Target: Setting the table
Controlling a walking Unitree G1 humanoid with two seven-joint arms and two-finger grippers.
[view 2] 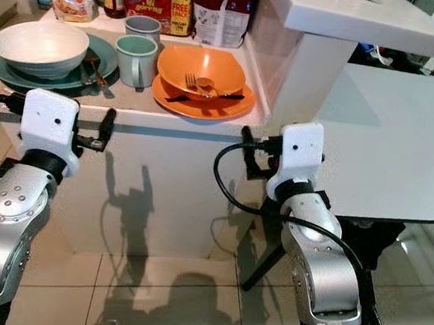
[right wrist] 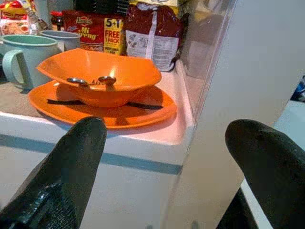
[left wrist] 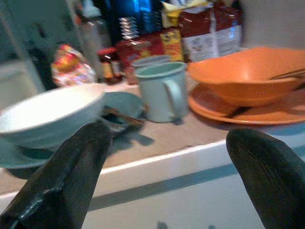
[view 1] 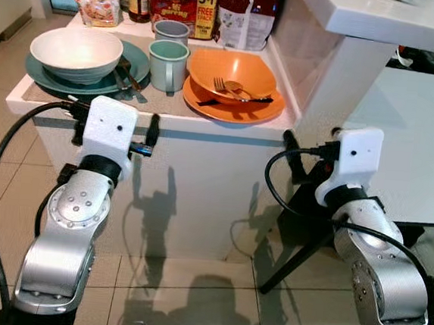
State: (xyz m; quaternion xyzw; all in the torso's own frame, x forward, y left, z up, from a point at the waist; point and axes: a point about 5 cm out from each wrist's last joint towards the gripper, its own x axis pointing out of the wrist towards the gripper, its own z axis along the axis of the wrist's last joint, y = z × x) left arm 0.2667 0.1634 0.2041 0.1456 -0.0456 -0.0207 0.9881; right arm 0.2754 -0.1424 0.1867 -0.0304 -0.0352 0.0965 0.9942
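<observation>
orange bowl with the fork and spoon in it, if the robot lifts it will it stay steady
Probably not fully: the fork and spoon lie loose inside the orange bowl, so tilting may slide them. It sits unfixed on the orange plate, so a push could shift it.

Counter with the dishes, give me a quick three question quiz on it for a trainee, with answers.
1. True or false: the orange bowl sits on the orange plate.
2. What lies in the orange bowl? A) fork and spoon B) knife C) nothing
3. Fill in: the white bowl rests on a ____ plate.

Key: 1 true. 2 A. 3 teal. Both the left gripper and the right gripper hang open before the counter, holding nothing.
</observation>
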